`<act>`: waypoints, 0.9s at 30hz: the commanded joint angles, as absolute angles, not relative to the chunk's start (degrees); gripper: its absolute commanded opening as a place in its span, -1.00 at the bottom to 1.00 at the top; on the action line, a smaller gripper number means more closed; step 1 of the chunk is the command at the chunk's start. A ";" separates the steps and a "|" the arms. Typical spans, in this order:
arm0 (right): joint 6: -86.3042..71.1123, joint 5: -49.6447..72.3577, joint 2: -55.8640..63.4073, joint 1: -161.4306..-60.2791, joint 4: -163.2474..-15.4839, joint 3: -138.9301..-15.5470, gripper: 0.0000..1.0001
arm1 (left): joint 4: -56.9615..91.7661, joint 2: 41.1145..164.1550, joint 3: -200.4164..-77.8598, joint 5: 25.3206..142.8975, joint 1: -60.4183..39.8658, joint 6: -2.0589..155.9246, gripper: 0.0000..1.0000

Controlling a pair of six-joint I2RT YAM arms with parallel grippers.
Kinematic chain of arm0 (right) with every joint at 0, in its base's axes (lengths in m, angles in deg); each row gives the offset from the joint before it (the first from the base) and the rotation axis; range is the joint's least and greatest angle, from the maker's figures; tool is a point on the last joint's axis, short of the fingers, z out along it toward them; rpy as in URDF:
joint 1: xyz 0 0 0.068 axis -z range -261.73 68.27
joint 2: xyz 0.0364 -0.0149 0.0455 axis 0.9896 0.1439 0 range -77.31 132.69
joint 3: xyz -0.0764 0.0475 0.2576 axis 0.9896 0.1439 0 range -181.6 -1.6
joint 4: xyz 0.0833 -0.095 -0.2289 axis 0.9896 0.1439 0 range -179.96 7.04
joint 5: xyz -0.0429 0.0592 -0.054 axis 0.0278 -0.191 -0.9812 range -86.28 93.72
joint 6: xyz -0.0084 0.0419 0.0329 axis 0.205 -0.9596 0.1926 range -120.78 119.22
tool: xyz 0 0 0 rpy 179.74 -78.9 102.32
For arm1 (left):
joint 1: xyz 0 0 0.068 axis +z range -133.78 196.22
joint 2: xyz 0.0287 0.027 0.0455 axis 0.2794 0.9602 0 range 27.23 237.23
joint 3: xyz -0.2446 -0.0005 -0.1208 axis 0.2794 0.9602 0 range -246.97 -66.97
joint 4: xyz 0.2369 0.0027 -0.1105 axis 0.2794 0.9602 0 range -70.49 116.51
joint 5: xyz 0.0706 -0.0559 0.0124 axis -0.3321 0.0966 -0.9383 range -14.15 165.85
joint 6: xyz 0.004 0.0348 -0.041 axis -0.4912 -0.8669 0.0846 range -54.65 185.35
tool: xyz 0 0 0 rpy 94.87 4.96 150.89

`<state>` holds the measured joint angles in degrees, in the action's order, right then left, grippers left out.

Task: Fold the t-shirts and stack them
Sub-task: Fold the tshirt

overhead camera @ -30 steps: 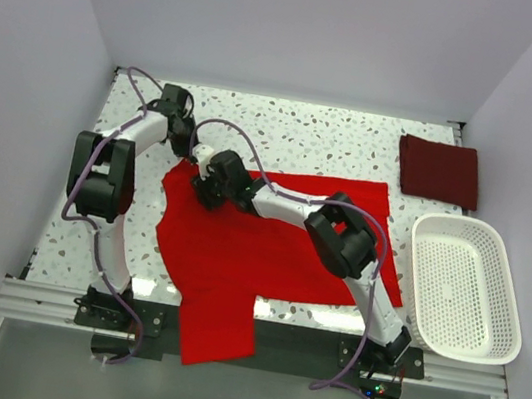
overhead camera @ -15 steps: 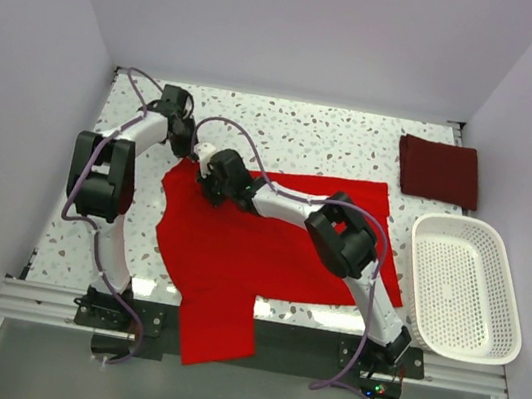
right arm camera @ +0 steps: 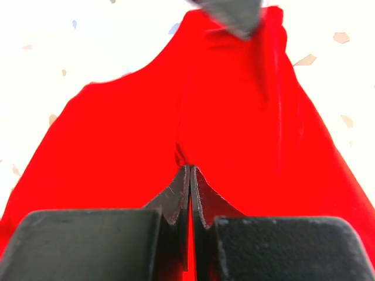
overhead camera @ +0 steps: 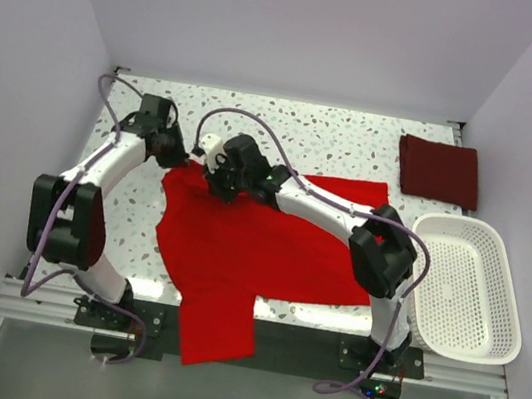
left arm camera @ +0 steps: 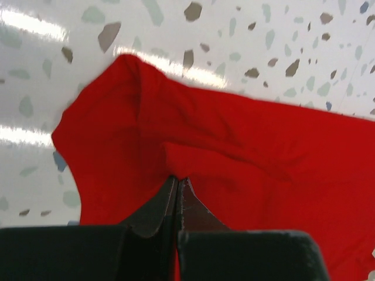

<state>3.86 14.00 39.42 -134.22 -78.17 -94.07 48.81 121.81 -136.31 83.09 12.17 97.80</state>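
The bright red t-shirt (overhead camera: 258, 249) lies spread on the speckled table, one part hanging over the near edge. My left gripper (overhead camera: 174, 157) is shut on its far-left corner; in the left wrist view the gripper (left arm camera: 177, 178) pinches a fold of red cloth (left arm camera: 234, 146). My right gripper (overhead camera: 223, 185) is shut on the same shirt just right of the left one; in the right wrist view the gripper (right arm camera: 189, 168) pinches the cloth (right arm camera: 129, 129). The dark maroon t-shirt (overhead camera: 439, 170) lies folded at the far right.
A white slatted basket (overhead camera: 465, 287) stands at the right edge of the table. The speckled tabletop (overhead camera: 306, 135) shows bare behind the red shirt. Grey walls close in on the left, back and right.
Both grippers have risen with the shirt's far-left edge. The left arm has swung out to the left, its elbow now lower. The right arm has bowed out to the right.
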 commanded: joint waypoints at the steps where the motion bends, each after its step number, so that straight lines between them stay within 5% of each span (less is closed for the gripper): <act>1: 8.96 17.51 35.29 -134.38 -71.35 -91.53 -1.00 | 48.86 115.05 -128.86 82.88 12.00 99.63 -1.00; 14: 16.97 18.30 32.03 -134.20 -63.77 -85.80 -1.00 | 49.39 97.54 -108.20 86.48 10.51 103.50 -1.00; 27: 18.64 18.57 31.67 -134.29 -60.97 -85.19 -1.00 | 51.32 95.00 -105.47 84.64 8.75 105.78 -1.00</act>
